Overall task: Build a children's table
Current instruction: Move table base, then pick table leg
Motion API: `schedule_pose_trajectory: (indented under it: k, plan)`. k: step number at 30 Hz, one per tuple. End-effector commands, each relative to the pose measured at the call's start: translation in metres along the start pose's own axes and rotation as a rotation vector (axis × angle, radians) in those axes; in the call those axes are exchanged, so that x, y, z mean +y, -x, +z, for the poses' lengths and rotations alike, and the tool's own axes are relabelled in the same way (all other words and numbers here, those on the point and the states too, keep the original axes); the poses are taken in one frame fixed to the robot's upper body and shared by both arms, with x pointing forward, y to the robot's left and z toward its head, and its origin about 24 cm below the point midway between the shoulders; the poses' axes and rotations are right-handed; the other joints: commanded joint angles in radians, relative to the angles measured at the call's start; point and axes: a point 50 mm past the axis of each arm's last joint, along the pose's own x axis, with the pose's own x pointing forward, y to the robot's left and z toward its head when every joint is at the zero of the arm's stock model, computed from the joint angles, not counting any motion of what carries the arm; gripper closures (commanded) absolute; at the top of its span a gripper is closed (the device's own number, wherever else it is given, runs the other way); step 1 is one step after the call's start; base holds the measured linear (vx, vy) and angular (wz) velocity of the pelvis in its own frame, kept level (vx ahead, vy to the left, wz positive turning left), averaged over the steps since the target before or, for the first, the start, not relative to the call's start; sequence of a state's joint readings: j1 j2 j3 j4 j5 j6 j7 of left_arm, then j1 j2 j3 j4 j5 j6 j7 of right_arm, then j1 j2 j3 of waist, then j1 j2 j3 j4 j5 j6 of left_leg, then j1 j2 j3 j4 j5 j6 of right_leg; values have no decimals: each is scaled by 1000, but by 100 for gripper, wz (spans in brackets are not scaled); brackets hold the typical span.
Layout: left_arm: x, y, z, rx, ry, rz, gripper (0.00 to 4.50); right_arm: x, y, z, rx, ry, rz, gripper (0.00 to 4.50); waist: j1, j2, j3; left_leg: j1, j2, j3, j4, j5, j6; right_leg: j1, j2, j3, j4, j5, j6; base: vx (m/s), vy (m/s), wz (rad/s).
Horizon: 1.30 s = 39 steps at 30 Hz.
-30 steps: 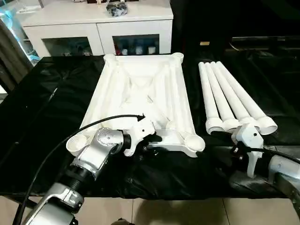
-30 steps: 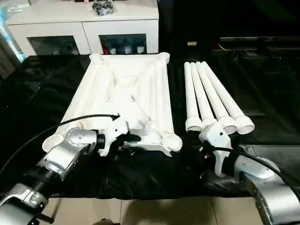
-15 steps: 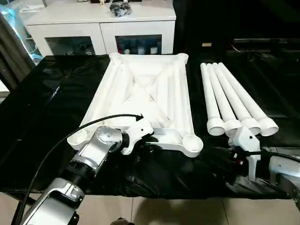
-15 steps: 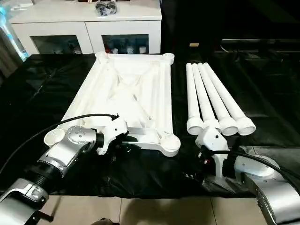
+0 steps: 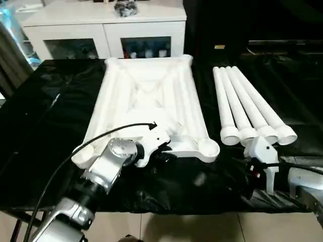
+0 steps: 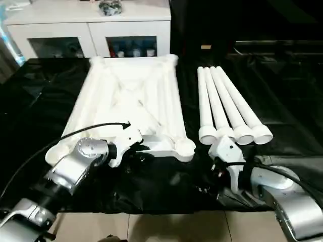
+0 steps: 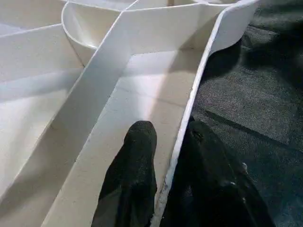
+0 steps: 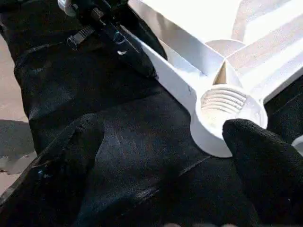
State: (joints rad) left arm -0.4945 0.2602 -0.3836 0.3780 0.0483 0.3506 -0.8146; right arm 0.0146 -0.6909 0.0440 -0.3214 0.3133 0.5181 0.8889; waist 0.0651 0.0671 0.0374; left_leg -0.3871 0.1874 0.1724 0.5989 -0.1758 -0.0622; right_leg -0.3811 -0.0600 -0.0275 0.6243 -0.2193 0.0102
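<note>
Pinching the near rim of the tabletop (image 5: 151, 96) (underside up, frame centre), the left gripper (image 7: 163, 156) has one finger each side. Right gripper (image 8: 161, 156) gapes wide at lower right, just below four legs (image 5: 247, 108).

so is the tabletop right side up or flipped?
Flipped: the tabletop lies underside up on the black cover, its ribs and threaded corner socket facing upward. No legs are fitted.

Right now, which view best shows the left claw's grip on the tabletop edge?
The left wrist view: the left claw is shut on the tabletop, one black finger on each side of its thin rim. Both eye views show the claw at the tabletop's near edge. The right wrist view shows it from the side.
</note>
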Motion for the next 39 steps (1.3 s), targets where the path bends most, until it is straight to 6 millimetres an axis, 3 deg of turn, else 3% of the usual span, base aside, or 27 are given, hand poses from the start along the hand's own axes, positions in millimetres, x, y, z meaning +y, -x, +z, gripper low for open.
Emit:
schedule_pose_trajectory:
  k: [1, 9, 13, 27, 30, 35, 36, 39]
  plan:
    - [-1, 3, -10, 43, 31, 70, 368, 1, -1, 4, -7, 26, -7, 0, 4, -28, -48, 11, 36, -16, -67, -189, 73, 34, -71, 32, -94, -215, -186, 0, 0, 0]
    - [-16, 7, -6, 51, 60, 159, 368, -1, -1, 4, -2, 32, -30, 0, -7, -28, -46, 10, 37, -17, -69, -198, 74, 33, -69, 32, -99, -232, -180, 0, 0, 0]
    - [-24, 14, -14, 115, 94, 222, 368, 2, -2, 4, -7, 28, -44, 0, -11, -19, -45, 10, 37, -19, -71, -207, 74, 33, -68, 31, -102, -228, -181, 0, 0, 0]
    - [-37, 13, -10, 83, 81, 245, 372, 7, -3, 1, -10, 11, -59, 0, -16, -20, -47, 10, 36, -20, -73, -209, 77, 34, -66, 28, -103, -206, -175, 0, 0, 0]
    - [-39, 13, -3, 31, 92, 217, 302, 7, -1, 1, -6, 7, -61, 0, -14, -16, -48, 10, 36, -19, -72, -203, 78, 34, -67, 29, -103, -197, -177, 0, 0, 0]
    - [-41, 17, 5, -14, 59, 183, 258, 5, 3, 4, -17, 5, -76, 0, -10, -17, -50, 10, 38, -19, -69, -181, 87, 35, -67, 28, -99, -150, -187, 0, 0, 0]
    - [-41, 18, 6, -17, 58, 178, 258, 5, 4, 5, -20, 4, -78, 0, -8, -8, -50, 11, 38, -20, -70, -181, 87, 35, -68, 27, -98, -148, -189, 0, 0, 0]
    - [-41, 28, 14, -55, 63, 136, 256, 0, 8, 13, -54, -9, -91, 0, -2, -11, -50, 12, 40, -20, -72, -182, 85, 36, -68, 27, -97, -140, -194, 0, 0, 0]
